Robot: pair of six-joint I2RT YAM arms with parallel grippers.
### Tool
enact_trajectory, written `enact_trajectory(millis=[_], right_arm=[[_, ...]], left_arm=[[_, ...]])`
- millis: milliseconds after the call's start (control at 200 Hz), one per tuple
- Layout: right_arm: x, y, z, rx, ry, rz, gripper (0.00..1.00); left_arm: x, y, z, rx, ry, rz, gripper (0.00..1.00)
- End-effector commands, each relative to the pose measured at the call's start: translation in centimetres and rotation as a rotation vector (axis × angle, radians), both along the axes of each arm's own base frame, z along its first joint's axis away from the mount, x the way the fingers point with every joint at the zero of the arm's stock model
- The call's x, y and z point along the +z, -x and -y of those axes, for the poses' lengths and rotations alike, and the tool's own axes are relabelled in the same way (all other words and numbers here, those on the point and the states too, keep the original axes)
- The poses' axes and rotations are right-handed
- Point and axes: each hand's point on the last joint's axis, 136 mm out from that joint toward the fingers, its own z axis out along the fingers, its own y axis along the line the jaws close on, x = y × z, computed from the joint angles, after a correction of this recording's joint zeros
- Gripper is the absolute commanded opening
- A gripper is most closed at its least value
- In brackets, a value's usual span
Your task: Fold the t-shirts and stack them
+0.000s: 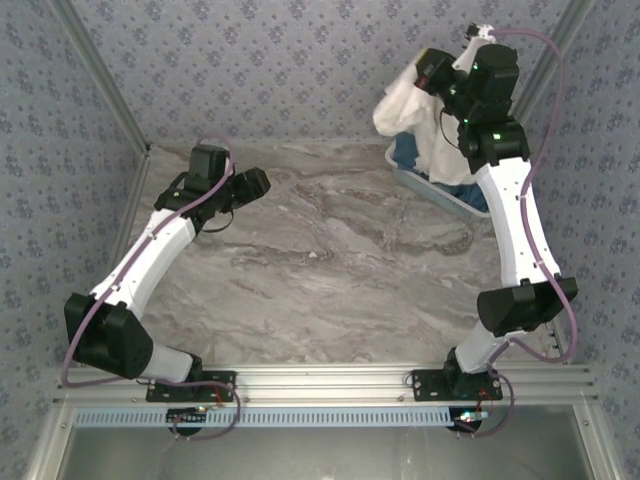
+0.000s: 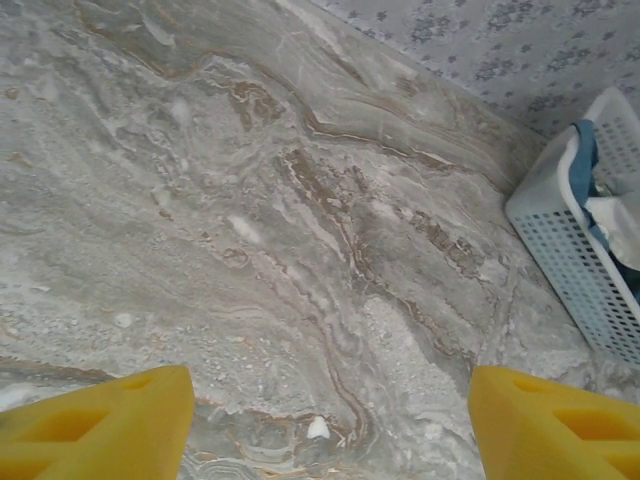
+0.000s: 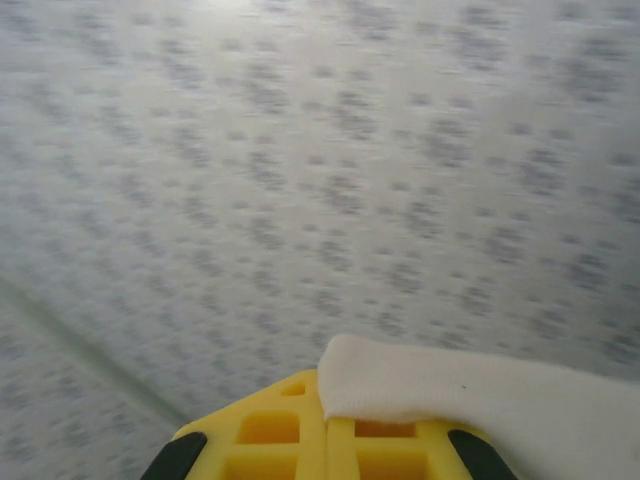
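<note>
Right gripper (image 3: 325, 425): closest to your right wrist camera; its yellow jaws are pressed together and they pinch an edge of the cream-white t-shirt (image 3: 480, 400), which lies over the right-hand finger.
Right arm: from above you see it leave its base at the near edge and bend its elbow outward on the right. The forearm then runs to the far right corner. The wrist is lifted high over the basket (image 1: 432, 187) and faces the patterned wall (image 3: 300, 150).
Cream-white t-shirt: it hangs from the closed jaws in a loose bunch and its lower part goes down toward the basket. You cannot tell if it touches what lies inside.
Teal-blue t-shirts (image 1: 405, 150): inside the basket, partly behind the hanging cloth. In the left wrist view, one blue edge lies over the basket rim.
Left gripper (image 2: 330, 405): jaws wide apart, nothing between them, and bare marble table (image 2: 250, 200) below.
Left arm: elbow folded back at the near left, forearm reaching forward. The gripper is turned to the right above the far left part of the table, well apart from the basket.
Basket: white lattice, at the far right side of the table.
</note>
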Motion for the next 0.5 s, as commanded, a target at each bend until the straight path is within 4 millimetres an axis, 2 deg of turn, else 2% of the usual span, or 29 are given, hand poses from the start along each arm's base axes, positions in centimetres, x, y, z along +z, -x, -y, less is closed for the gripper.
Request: enact_trajectory(millis=[0,120,220,300,340,405,465,495], right_arm=[[7.5,5.7,-4.5,0.164,-0.025,0.211,0.0],[9.1,8.5,-8.6,0.275,-0.061,0.244,0.0],[7.7,9.9,-12.2,0.367,-0.056,0.212,0.0],[3.9,9.6,-14.6,0.389,-0.019,0.109,0.0],[0.9,9.2,-15.5,0.401,-0.018,0.036,0.0],[-3.7,8.7,-16.2,0.403,-0.044,-0.075,0.0],[-7.4,8.8,-15.9,0.387,-0.05,-0.15,0.0],[-9.9,8.9,-15.6,0.367,-0.043,-0.216,0.0]], left_arm=[[1.1,1.1,-1.4,0.043,-0.045,0.021,0.73],[1.1,1.8,-3.2,0.112,-0.097,0.012,0.74],[1.4,2.7,-5.2,0.194,-0.146,0.016,0.76],[1.7,3.4,-6.1,0.225,-0.159,0.032,0.76],[1.8,3.8,-6.5,0.239,-0.168,0.033,0.76],[1.7,4.4,-7.2,0.258,-0.186,0.026,0.76],[1.3,5.2,-7.6,0.262,-0.202,0.006,0.76],[1.0,5.5,-7.7,0.257,-0.207,-0.005,0.76]])
